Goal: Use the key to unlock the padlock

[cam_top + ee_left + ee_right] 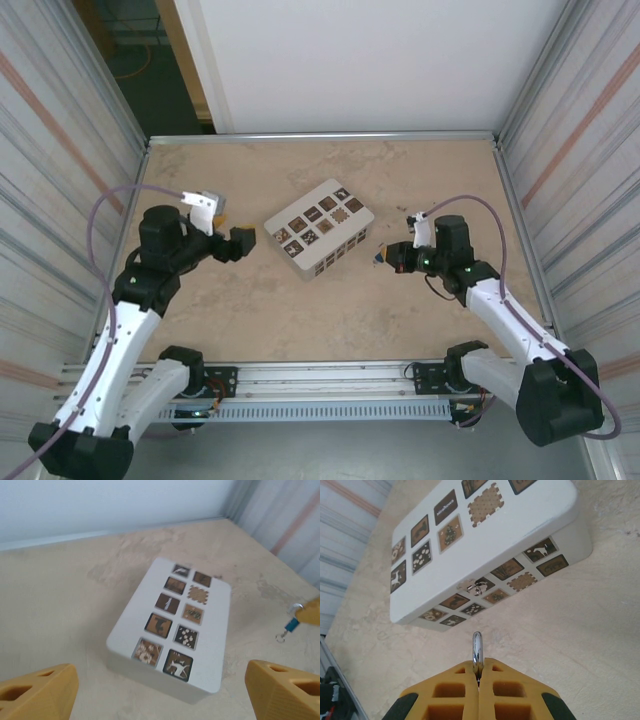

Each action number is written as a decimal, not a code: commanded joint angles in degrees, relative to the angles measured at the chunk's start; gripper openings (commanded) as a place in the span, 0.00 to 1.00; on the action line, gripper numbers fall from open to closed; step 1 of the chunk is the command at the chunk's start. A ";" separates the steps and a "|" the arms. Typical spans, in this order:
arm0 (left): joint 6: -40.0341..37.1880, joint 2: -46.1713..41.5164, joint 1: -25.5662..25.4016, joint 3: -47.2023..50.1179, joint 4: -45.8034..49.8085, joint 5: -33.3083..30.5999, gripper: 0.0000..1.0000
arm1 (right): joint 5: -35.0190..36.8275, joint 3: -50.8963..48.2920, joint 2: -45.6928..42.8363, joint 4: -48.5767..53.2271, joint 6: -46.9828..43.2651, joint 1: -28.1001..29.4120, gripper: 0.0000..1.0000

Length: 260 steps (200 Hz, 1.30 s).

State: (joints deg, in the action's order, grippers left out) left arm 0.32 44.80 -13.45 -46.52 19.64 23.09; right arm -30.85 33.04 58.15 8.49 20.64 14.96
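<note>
- The big flat table (200,320) is sandy brown stone with pale blotches. Grey ribbed metal walls (60,150) stand on both sides of it.
- The left arm (130,330) is white and black. It reaches in from the near left corner. The right arm (500,305) looks the same and reaches in from the near right corner.
- The white box (318,240) with rounded corners has little brown picture squares on its lid and sides. It lies flat in the middle of the table, turned a bit, between the two grippers and touching neither.
- The left gripper (243,243) sits just left of the box and points at it. Its two yellow fingers (45,690) are spread far apart with nothing between them.
- The right gripper (479,669) sits just right of the box. Its yellow fingers are squeezed together on the tiny padlock (291,625) with a blue body and a thin silvery shackle (477,650).
- The padlock is up off the table. In the right wrist view the shiny shackle loop sticks out from between the pinched fingers, pointing at the side of the box. In the left wrist view the blue body hangs under the finger.
- A small silvery latch (477,586) sits in the middle of the box's long side, facing the padlock.
- A very small silvery ring (280,639) hangs below the blue body.
</note>
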 commanded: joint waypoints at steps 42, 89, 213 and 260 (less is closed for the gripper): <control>-14.11 -3.40 0.27 12.44 -12.95 10.57 0.90 | -0.66 5.71 -0.91 9.32 -2.36 -0.37 0.00; -15.92 -5.32 0.22 17.42 -16.18 9.90 0.97 | -0.48 6.20 -1.20 11.12 -0.21 -0.37 0.00; -25.44 -7.57 -6.08 19.83 -13.22 0.12 0.99 | -6.40 11.74 1.51 27.60 1.50 0.10 0.00; -25.90 -7.56 -6.09 19.93 -12.95 -1.99 0.99 | -6.80 10.34 0.04 31.51 3.23 4.82 0.00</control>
State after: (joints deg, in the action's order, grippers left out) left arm -24.21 37.91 -19.31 -26.85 6.35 22.76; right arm -36.03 43.27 59.94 36.14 22.44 17.02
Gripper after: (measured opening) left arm 0.987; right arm 0.054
